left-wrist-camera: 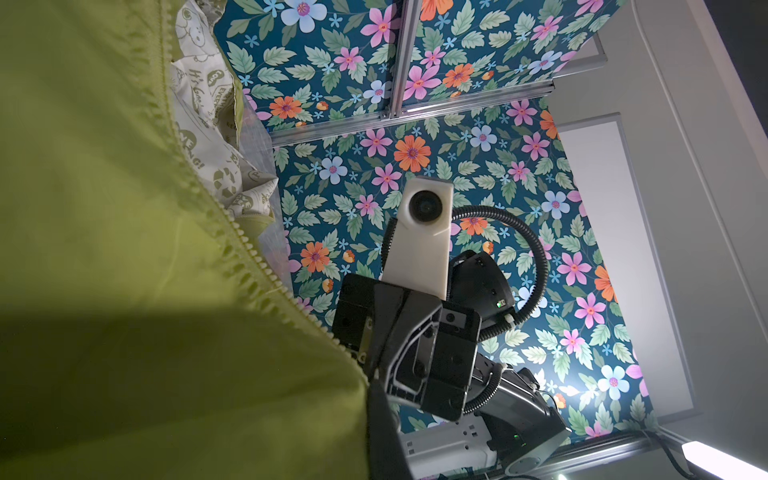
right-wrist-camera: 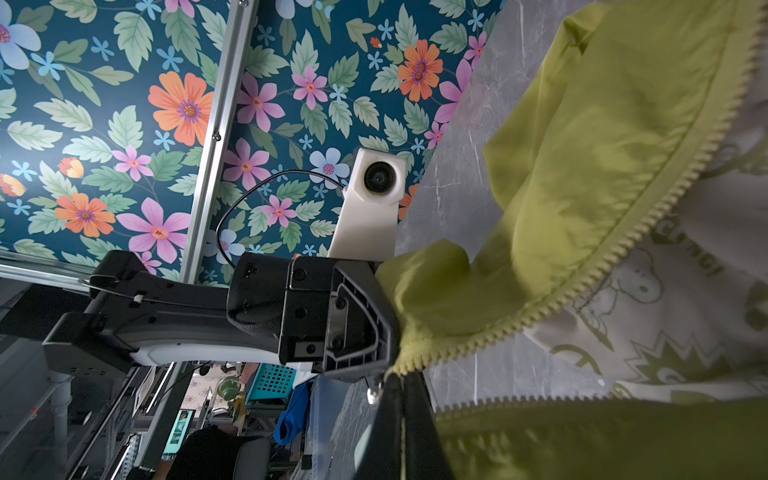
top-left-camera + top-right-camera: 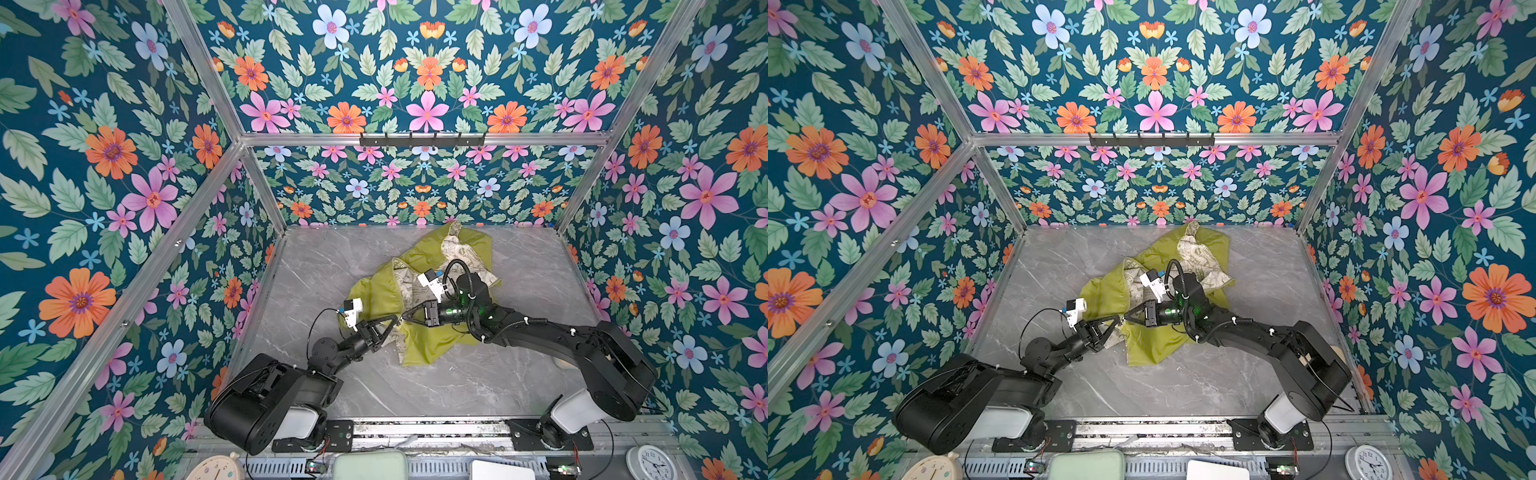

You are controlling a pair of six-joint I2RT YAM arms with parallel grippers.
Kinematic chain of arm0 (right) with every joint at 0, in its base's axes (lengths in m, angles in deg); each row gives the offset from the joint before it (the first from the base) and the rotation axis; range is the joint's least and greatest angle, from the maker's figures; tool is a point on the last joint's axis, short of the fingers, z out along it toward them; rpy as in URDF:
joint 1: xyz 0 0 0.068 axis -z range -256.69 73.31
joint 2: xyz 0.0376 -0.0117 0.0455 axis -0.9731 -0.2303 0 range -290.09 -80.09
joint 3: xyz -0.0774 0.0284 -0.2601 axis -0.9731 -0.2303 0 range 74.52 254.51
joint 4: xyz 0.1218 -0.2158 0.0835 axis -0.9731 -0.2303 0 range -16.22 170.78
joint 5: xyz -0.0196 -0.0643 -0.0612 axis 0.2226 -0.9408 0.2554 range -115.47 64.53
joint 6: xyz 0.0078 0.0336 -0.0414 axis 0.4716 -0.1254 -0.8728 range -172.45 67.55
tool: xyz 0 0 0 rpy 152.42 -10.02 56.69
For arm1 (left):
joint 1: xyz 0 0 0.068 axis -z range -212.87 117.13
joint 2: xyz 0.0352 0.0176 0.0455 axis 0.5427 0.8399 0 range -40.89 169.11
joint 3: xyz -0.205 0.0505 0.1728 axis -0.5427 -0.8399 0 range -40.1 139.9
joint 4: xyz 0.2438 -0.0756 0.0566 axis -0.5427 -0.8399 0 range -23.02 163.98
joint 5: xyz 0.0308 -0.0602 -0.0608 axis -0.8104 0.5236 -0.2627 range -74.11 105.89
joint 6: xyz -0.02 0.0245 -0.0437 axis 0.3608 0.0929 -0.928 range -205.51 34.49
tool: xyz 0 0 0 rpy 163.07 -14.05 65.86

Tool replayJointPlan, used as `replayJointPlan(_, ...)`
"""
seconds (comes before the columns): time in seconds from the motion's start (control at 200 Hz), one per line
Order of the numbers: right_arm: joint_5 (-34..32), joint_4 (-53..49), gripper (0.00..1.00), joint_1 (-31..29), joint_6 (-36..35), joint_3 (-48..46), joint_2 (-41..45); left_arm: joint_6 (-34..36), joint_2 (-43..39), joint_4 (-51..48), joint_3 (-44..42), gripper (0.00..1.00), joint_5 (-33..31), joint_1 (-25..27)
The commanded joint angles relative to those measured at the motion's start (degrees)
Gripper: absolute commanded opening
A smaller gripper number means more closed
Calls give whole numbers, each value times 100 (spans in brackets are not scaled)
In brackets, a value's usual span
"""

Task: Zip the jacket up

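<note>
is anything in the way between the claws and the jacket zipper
Nothing visible. The left claw and right claw are both shut on the jacket at the low ends of its zipper, tips almost meeting. Between the two open zipper rows only the printed lining and table show.

Tabletop [image 3: 316,266]: grey marble-patterned slab with pale veins, seen in both top views [image 3: 1059,266].
Walls [image 3: 415,83]: dark teal paper printed with orange, pink and pale blue flowers and green leaves; stood on three sides.
Frame bars [image 3: 291,139]: silver aluminium, ran along the wall joins.
Hook rail [image 3: 422,140]: black, several pegs, sat on the back crossbar.
Cream clock [image 3: 216,467]: front left, partly cut off.
White clock [image 3: 652,463]: front right.
Pale green pad [image 3: 370,465]: rounded corners, front centre.
Teal basket [image 2: 272,380]: lattice-sided, lay outside the enclosure.
</note>
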Motion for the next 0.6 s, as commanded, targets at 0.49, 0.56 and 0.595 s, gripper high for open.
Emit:
replayJointPlan(0.49, -1527, -1752, 0, -76, -691, 604, -401, 708, -1462, -2875, -412, 0, -328, -3)
replayJointPlan(0.56, -1636, -1824, 0, -85, -673, 644, -450, 961, -2046, -3974, -303, 0, -480, 3)
replayJointPlan(0.595, -1747, -1880, 0, -85, -675, 646, -455, 1087, -2326, -4496, -236, 0, -540, 4)
